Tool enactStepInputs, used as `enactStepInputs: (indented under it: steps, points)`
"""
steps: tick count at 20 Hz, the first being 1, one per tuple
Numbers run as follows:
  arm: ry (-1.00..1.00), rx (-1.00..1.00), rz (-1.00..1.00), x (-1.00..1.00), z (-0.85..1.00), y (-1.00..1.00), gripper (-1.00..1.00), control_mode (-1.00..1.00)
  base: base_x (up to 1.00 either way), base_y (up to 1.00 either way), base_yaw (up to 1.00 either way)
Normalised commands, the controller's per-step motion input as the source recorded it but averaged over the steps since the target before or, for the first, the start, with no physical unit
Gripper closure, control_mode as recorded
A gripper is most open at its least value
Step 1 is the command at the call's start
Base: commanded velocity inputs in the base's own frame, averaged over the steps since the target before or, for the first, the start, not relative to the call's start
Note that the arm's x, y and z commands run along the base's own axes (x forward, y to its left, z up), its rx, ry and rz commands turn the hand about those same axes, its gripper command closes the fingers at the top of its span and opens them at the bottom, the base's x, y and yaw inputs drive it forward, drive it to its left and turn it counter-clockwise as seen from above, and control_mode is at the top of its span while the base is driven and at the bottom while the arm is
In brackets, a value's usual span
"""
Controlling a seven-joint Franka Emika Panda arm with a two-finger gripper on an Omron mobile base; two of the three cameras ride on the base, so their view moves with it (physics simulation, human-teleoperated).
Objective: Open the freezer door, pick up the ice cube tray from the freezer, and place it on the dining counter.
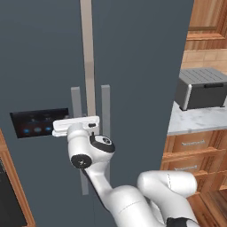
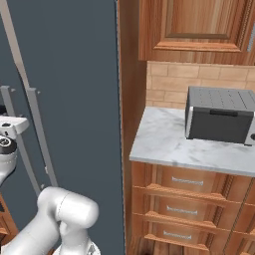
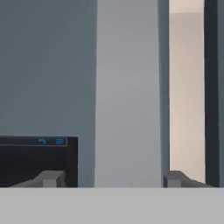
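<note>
At freezer door (image 1: 44, 66), claw (image 3: 113, 178) straddles grey bar handle (image 3: 127, 92), fingers (image 3: 51, 178) spread either side, not clenched; black light panel (image 1: 39, 123) just left.

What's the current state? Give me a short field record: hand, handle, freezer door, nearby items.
hand: at the freezer door's bar handle, one fingertip on each side of it, not clamped yet
freezer door: shut, black panel with blue lights left of the handle
other door: plain slate-grey, shut, its own handle beside
ice cube tray: hidden behind the shut door
side counter: small marble top with a grey appliance on it
</note>
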Motion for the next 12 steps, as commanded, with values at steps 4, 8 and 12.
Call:
enactStepInputs:
  steps: [4, 8, 12]
  points:
    - [0.00, 0.00, 0.00, 0.00, 0.00, 0.00, 1.00, -1.00, 0.00, 0.00, 0.00]
    - [0.01, 0.00, 0.00, -0.16, 0.00, 0.03, 1.00, -1.00, 0.00, 0.00, 0.00]
    - [0.11, 0.00, 0.00, -0.66, -0.09, 0.34, 1.00, -1.00, 0.00, 0.00, 0.00]
